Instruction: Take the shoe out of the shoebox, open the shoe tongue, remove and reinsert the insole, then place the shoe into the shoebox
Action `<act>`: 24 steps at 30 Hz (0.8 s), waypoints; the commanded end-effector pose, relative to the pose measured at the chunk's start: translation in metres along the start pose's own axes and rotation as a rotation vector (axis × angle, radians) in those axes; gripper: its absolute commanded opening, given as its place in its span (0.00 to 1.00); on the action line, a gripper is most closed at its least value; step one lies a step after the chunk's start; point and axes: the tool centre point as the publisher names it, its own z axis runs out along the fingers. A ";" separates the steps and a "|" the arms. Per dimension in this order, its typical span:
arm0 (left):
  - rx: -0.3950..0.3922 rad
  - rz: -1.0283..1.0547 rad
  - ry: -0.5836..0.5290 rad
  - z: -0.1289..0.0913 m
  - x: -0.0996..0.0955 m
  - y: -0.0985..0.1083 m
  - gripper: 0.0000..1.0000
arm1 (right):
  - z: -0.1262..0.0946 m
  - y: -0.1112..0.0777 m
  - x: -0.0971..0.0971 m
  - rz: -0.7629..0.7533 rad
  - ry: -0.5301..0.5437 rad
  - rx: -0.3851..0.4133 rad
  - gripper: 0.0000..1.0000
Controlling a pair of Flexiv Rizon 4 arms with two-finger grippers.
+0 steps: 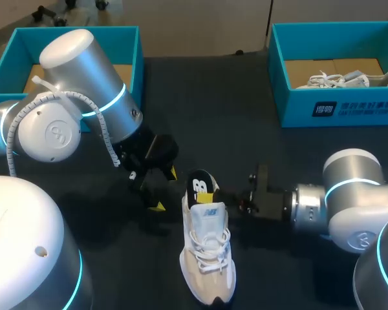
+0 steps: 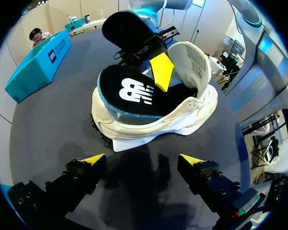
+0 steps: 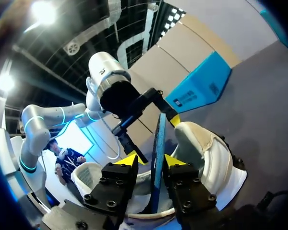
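Right pincer point(image 3: 151, 162): part-open and opening around the insole point(image 3: 158, 139), which stands on edge between the two yellow tips. Its blue rim faces the wrist camera. The arm comes in low from the right.

Insole, from the left wrist: black top face, blue edge, one large white logo mark printed on it. It lies tilted across the heel opening of the shoe point(image 1: 208, 258). The forward end dips inside under one yellow tip of the right pincer, and the heel end rides above the collar.

Shoe: cream-white, laced, upright on the dark table point(image 1: 246, 129). The heel end is at the right pincer and the toe end is well beyond it. The tongue point(image 2: 194, 57) is turned up and back, standing just beside that pincer's tip. A printed label shows on its inner face, too small to make out.

Left pincer point(image 2: 141, 160): released and holding nothing, tips spread wide. The shoe's heel side is just ahead of it, not touching.

Boxes: one teal shoebox point(image 1: 126, 45) sits behind the left pincer, well apart. A second teal box point(image 1: 336, 113) lies well apart from the right pincer and carries a black printed label on its front wall. A second white shoe point(image 1: 346, 79) lies inside it on the brown card floor.
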 end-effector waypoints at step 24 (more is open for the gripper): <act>-0.002 0.000 -0.003 0.000 0.001 0.000 1.00 | 0.001 0.004 -0.005 0.051 -0.044 0.017 0.00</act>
